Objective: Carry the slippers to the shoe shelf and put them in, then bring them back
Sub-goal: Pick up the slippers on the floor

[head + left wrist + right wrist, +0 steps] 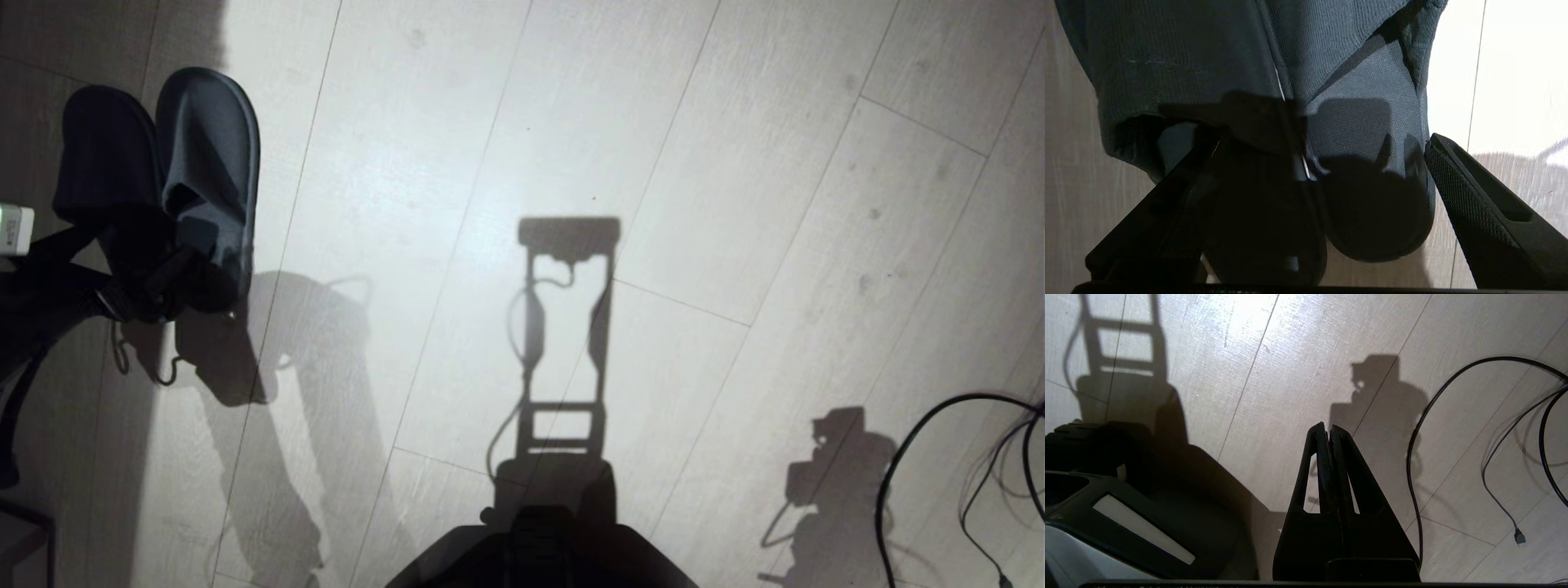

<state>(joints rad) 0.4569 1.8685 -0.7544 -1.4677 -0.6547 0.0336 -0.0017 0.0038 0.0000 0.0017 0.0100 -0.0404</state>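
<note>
The left arm reaches forward at the far left of the head view, low over the floor, its dark wrist leading to the left tool (175, 265). In the left wrist view the fingers (1457, 179) stand spread wide — one on either side of the slippers (1331, 102), neither visibly pressing on the fabric. The right tool (1327, 433) hangs parked beside the base (1139, 506), pointing at the floor — its fingertips pressed together, empty.
</note>
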